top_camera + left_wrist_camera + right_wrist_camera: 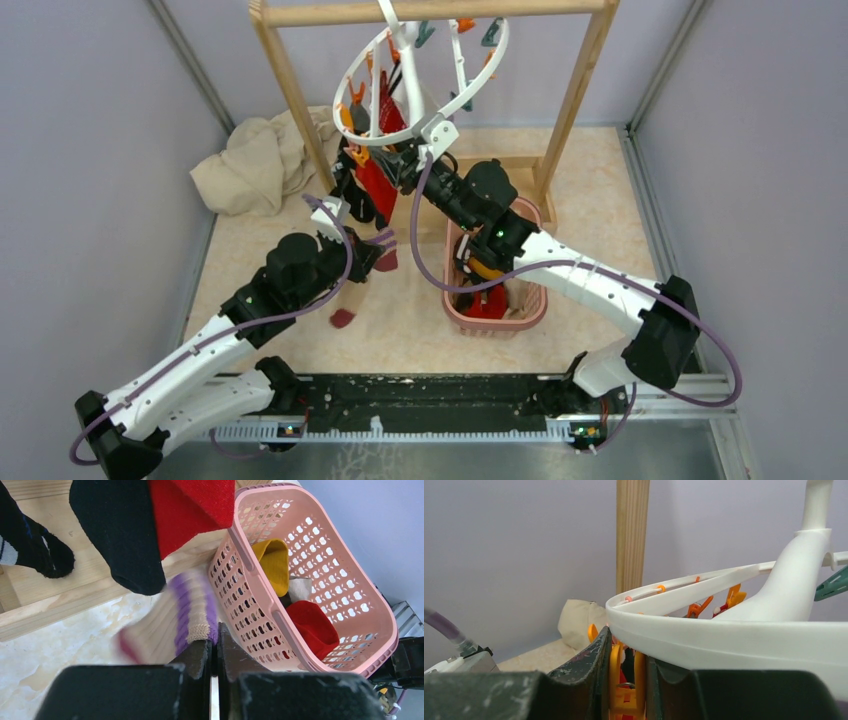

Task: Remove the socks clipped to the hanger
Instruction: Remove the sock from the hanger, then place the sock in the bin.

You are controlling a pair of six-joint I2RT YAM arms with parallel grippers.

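The white ring hanger [425, 75] hangs tilted from the wooden rack. Red and black socks [372, 185] dangle from its clips. My right gripper [402, 165] reaches up under the ring. In the right wrist view its fingers [596, 665] press both sides of an orange clip [626, 680] just below the ring [724, 640]. My left gripper [215, 645] is shut on the cuff of a cream sock with purple stripes [187, 615]. That sock hangs below it over the table [352, 298]. Black [120, 540] and red [192, 507] socks hang above it.
A pink lattice basket [530, 318] stands on the table under my right arm, holding yellow [275, 562] and red [312, 625] socks. A beige cloth [255, 165] lies at the back left. The wooden rack's posts [290, 90] and base bar [75, 600] flank the hanger.
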